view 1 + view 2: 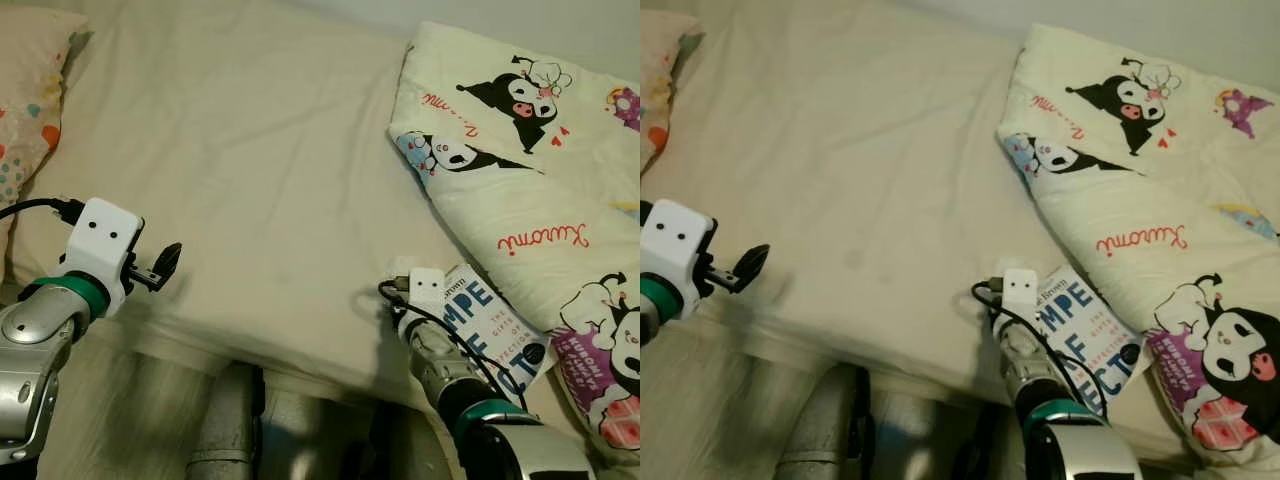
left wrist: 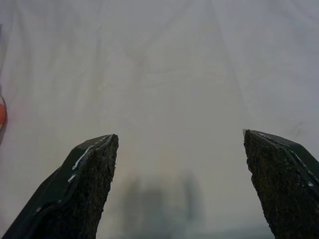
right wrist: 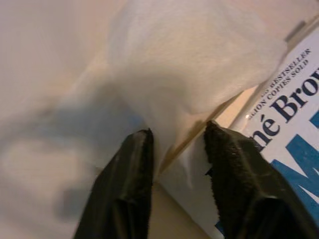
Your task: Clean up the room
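The book lies at the bed's near edge, beside the quilt; stiff and light, best pinched at its spine, where the right gripper sits narrowly parted; left gripper wide, empty.

Was a home bedroom, shown by a bed with a cream sheet, a patterned pillow, a cartoon-printed quilt and a book.

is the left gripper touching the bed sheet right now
Apart. The left wrist view shows the left gripper open with the sheet beyond its fingertips and its shadow cast separately below, so it hovers above.
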Available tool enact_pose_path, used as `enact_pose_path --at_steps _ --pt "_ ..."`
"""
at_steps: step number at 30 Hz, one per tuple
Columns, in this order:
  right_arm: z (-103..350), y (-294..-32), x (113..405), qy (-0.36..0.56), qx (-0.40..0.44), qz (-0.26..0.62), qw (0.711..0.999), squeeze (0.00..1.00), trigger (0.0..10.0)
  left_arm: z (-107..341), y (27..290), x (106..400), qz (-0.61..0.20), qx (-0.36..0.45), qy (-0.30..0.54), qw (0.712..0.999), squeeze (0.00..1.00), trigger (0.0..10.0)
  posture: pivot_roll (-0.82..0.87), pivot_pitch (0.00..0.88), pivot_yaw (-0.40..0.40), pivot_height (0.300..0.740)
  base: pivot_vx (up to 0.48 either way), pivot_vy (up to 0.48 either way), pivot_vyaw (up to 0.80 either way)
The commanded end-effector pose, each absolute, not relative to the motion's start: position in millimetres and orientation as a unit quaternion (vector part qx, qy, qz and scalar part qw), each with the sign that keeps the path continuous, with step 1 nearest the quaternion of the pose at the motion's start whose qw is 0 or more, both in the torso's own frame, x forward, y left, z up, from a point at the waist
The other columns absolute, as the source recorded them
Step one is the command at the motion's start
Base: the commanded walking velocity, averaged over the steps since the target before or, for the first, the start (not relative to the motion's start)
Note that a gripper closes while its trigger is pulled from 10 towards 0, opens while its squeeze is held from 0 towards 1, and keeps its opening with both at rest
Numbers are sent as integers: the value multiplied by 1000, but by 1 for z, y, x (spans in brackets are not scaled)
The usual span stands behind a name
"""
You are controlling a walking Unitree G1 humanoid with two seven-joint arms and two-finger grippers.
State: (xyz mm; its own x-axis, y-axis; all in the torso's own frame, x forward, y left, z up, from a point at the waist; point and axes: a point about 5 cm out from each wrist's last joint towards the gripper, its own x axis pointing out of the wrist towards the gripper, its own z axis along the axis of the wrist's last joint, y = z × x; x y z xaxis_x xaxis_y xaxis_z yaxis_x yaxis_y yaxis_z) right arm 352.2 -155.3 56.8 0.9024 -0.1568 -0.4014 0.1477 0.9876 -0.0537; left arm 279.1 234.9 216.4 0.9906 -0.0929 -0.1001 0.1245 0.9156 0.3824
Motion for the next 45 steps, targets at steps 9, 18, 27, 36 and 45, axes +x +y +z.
enact_pose_path --at_steps 9,18,27,36,45 --pt "38 -149 339 241 17 -69 968 0 0 215 240 277 -46 198 47 978 0 10000 483 319 -32 617 0 0 0" --pt "41 -144 342 230 34 -60 971 0 0 216 243 278 -30 192 40 980 0 10000 464 299 -41 617 0 0 0" --pt "58 -148 352 180 73 -54 979 0 0 209 241 287 -10 168 26 985 0 10000 363 242 -64 617 0 0 0" --pt "71 -152 355 114 100 -35 988 0 0 184 223 291 -21 150 36 988 0 10000 265 168 -101 617 0 0 0" --pt "87 -162 342 15 122 -31 992 0 0 153 213 285 -22 136 59 989 0 10000 169 57 -74 617 0 0 0"
